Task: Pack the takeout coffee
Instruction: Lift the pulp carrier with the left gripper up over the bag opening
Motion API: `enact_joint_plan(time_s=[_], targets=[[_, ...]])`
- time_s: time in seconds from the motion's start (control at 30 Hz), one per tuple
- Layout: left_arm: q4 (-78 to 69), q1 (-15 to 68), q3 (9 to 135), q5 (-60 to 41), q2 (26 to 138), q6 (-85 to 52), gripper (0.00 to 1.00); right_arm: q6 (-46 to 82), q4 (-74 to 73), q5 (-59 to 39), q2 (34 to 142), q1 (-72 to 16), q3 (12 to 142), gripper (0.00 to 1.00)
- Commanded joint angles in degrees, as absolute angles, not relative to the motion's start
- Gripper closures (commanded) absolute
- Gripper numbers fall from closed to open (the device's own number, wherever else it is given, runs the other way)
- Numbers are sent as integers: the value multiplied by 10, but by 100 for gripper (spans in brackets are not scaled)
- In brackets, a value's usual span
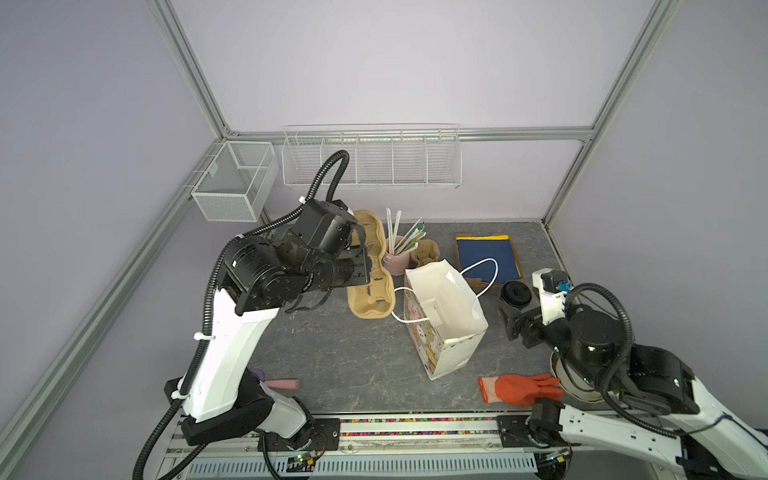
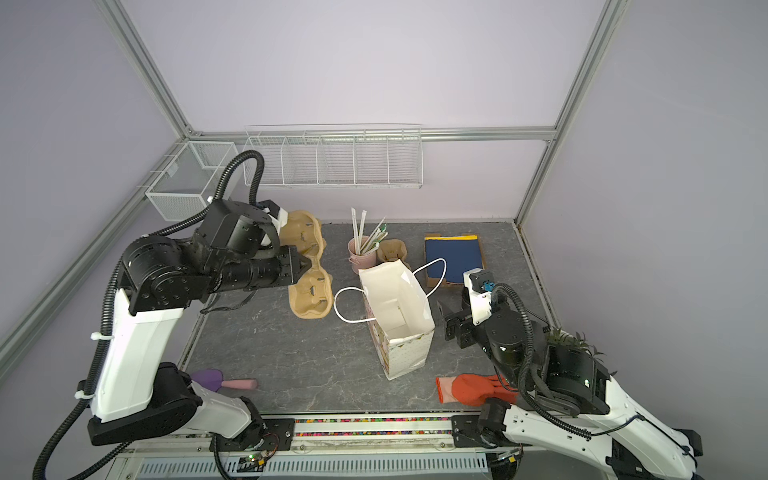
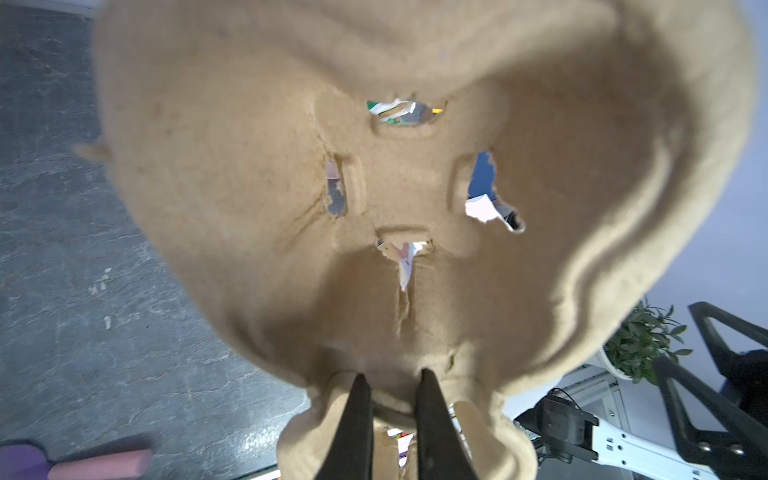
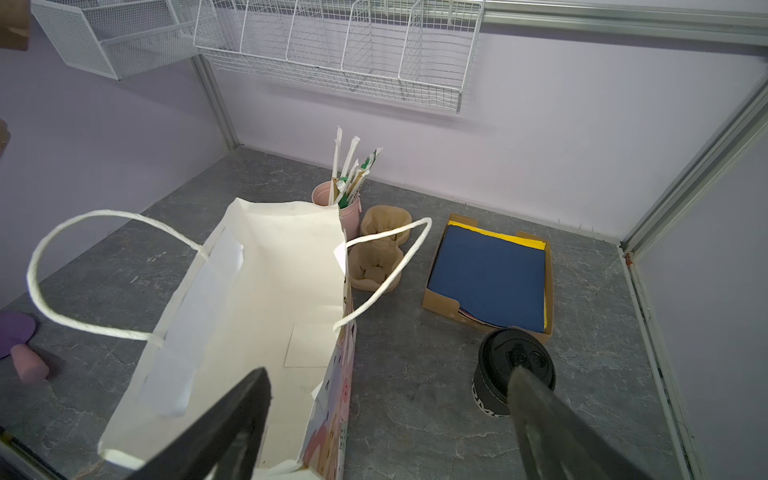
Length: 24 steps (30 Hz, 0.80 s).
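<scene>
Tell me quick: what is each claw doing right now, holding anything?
Left gripper: closed, pinching the edge of the brown pulp carrier.
Right gripper: open, holding nothing; the takeout coffee is not gripped.

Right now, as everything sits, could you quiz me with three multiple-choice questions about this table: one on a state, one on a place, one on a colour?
1. The white paper bag with cord handles is:
A) upright with its mouth open
B) lying flat
C) folded shut

2. The black lidded paper coffee cup is:
A) inside that bag
B) on the floor
C) on the grey table beside the brown cardboard tray of blue sheets

3. The glove lying near the table's front edge is:
A) blue
B) orange-red
C) green

Answers:
1. A, since both top views look straight down into the standing bag.
2. C, since the cup stands on bare table at the tray's corner, apart from the bag.
3. B, since the glove shows orange-red in both top views.
</scene>
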State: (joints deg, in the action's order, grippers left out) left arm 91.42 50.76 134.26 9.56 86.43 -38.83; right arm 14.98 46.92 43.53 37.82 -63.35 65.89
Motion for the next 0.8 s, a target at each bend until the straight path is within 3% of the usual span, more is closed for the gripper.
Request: enact_joint_plan(time_s=[0.0,0.77], targets=[[1010,527,1387,88,900,-404,100,159,465,445,380,-627,646,8],[1011,556,1515,-47,1071,-475,100,206,464,429,382,-550,591,6]])
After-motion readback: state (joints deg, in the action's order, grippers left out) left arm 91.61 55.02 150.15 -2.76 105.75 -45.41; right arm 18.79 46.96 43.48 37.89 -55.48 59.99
